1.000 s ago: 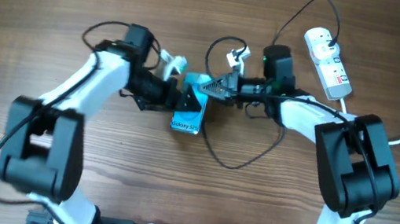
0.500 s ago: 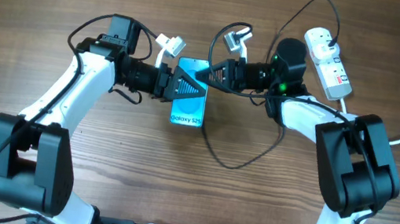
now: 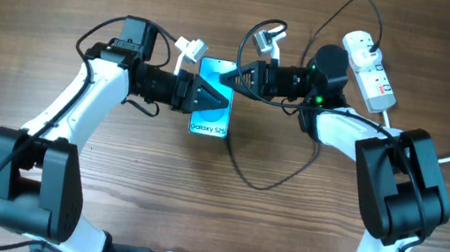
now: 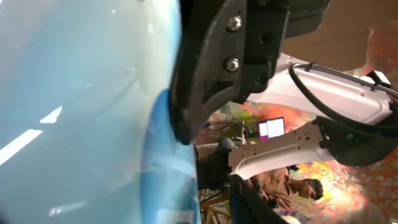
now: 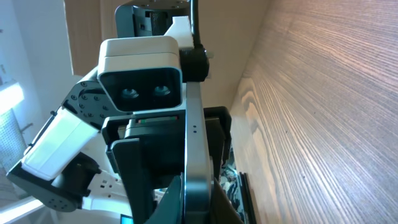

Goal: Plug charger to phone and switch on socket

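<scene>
Teal phone (image 3: 212, 111): being handed from right gripper to left.
Left fingers (image 3: 208, 98): closing around phone's left edge.
Right fingers (image 3: 243, 79): gripping phone's top corner; charger (image 3: 254, 185) tip hidden.

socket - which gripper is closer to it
Right. The right gripper is at the top right corner of the phone, on the side facing the socket; the left gripper is over the phone's middle, farther away.
</scene>
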